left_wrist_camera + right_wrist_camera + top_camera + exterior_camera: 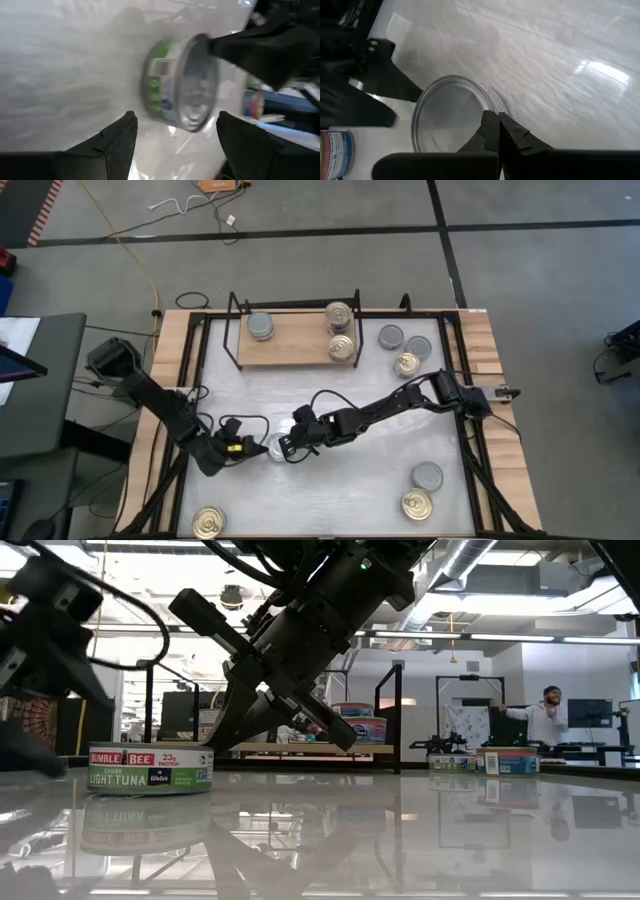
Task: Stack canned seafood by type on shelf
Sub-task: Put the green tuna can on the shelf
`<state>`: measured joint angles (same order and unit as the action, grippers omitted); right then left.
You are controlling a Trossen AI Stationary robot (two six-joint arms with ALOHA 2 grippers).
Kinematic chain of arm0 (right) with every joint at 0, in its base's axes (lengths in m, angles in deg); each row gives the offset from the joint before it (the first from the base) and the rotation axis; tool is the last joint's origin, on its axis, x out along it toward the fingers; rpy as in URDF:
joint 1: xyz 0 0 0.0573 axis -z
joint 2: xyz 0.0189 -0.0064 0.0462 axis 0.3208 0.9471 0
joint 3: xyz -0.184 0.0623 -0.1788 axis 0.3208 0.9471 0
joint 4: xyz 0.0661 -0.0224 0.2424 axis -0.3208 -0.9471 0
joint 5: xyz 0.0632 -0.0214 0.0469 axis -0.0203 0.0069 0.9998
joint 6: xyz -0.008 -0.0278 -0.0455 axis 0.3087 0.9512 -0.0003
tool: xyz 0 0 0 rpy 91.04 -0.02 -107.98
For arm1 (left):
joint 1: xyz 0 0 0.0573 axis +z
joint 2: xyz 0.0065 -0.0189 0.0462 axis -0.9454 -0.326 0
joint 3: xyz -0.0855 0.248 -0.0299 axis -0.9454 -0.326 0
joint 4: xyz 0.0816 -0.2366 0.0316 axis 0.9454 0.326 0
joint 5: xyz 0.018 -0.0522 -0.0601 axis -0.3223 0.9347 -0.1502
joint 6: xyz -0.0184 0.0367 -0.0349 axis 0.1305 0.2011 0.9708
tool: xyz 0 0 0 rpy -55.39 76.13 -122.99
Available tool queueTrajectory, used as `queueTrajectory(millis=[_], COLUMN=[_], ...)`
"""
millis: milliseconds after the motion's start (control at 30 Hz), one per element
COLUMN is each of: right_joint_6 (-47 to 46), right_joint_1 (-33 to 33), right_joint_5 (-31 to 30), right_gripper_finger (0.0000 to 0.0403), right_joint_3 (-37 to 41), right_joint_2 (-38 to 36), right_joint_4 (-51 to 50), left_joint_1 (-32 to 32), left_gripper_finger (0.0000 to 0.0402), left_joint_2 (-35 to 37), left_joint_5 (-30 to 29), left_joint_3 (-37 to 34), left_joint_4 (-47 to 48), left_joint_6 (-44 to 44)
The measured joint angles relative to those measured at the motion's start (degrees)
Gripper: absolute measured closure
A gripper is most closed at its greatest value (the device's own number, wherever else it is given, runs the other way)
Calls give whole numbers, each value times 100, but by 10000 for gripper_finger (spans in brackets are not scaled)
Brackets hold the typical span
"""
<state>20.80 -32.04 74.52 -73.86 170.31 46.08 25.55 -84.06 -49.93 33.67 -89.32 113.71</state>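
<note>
Central can point(276, 448): a silver-topped tuna tin is sitting flat on the white desk point(350, 490), a little toward the near edge and left of middle — its round top facing up, its short axis upright, the green label wrapping the side point(150, 769).
Left tool point(243, 447): it is reaching in from the desk's left side, fingers point(112, 140) standing apart on either side of the can without clamping it; the can point(181, 82) is lying just ahead of the fingertips.
Right tool point(287, 446): it is stretching across from the right edge, fingers pressed together, the closed tip point(492, 125) resting at the can's rim point(451, 112) on the side away from the left tool. Whether it is actually touching cannot be told.
Shelf point(290, 345): the wooden board in its black wire frame is standing along the far edge, long axis running left to right.
On the shelf: a grey-topped stack point(260, 326) is sitting toward the left end — gold-topped tins point(340, 315) and point(342, 347) are sitting at the right end, all flat.
Loose by the far right corner: two grey tins point(391, 336) point(418, 347) and a gold one point(406, 364).
Near right corner: a grey tin point(427, 476) beside a gold tin point(417, 504).
Near left corner: one gold tin point(208, 523).
</note>
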Motion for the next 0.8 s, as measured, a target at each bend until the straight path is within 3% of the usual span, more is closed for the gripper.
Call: queueTrajectory(millis=[200, 633, 800], right_joint_6=[-13, -131, -120], right_joint_1=[8, 9, 9], right_joint_5=[7, 7, 9], right_gripper_finger=[382, 382, 382], right_joint_3=[0, -4, 2], right_joint_2=[0, -4, -4], right_joint_4=[-2, -199, -151], left_joint_1=[-24, 234, 555], left_gripper_finger=[143, 143, 143], left_joint_2=[-644, -692, -694], left_joint_5=[-6, 43, 310], left_joint_3=[247, 281, 345], left_joint_4=[-232, -581, -582], left_joint_6=[330, 61, -262])
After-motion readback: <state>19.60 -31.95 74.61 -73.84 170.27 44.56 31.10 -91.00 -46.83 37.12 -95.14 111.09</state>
